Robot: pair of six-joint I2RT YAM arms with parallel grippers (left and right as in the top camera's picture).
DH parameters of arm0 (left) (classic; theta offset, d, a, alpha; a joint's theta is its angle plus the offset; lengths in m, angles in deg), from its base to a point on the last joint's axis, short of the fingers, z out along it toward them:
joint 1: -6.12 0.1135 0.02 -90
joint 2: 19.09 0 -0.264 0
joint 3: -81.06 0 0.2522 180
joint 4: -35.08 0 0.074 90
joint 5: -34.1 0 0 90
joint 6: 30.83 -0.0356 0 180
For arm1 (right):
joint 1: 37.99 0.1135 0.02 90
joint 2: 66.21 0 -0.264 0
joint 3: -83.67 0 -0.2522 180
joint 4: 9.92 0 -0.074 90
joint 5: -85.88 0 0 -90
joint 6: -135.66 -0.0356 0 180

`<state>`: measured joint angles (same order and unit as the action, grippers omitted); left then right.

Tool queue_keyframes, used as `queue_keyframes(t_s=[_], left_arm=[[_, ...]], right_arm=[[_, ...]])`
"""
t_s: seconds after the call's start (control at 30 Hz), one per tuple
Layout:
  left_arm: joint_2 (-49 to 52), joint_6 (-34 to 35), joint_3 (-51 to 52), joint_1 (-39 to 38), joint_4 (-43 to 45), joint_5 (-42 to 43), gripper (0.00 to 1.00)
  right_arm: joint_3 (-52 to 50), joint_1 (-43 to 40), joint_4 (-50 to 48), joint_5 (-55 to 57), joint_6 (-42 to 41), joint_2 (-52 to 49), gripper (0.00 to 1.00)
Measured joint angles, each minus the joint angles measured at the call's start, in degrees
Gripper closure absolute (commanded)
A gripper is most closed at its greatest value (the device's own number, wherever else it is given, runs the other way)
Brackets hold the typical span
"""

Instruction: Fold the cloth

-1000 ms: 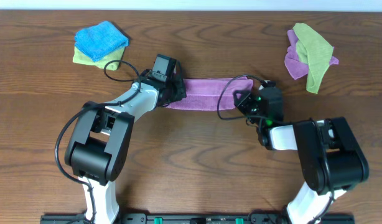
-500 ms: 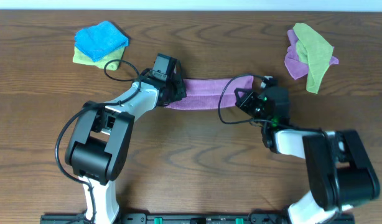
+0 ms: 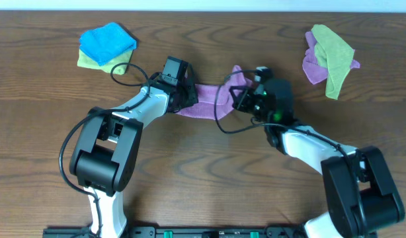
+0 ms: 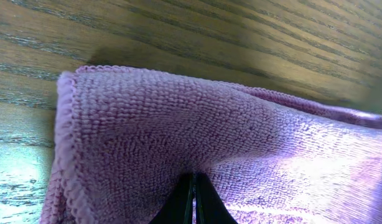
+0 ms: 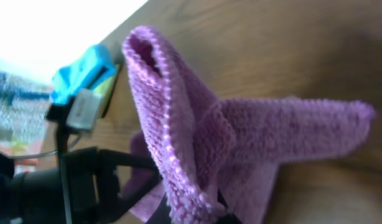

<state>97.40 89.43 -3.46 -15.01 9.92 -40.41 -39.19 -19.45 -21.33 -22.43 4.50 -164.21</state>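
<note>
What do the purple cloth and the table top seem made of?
The purple cloth looks like microfibre terry, matte: fine looped pile and a stitched edge show in the left wrist view. The table is wood or wood-look laminate, dark brown with grain lines and a slight sheen; which one cannot be told.

We take this for a robotics lab bench: a left arm and a right arm stand on a black rail at the near edge of a wood-grain table, their cables looping loose. Small piles of coloured cloths lie at the far corners.
</note>
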Motion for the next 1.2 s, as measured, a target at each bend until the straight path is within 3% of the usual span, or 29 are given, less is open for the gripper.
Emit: queue_keyframes(t_s=[0.3, 0.93, 1.2], left_arm=[[0.2, 0.0, -0.7, 0.1, -0.7, 0.0, 0.95], [1.1, -3.5, -14.8, 5.0, -12.9, -0.3, 0.94], [1.1, -7.0, -19.0, 7.9, -18.4, -4.4, 0.94]], right_arm=[[9.9, 4.7, 3.4, -0.2, 3.8, -6.0, 0.99], [11.5, 9.3, 6.1, 1.2, 8.9, -8.9, 0.99], [15.6, 11.0, 7.2, 1.5, 9.4, -13.8, 0.99]])
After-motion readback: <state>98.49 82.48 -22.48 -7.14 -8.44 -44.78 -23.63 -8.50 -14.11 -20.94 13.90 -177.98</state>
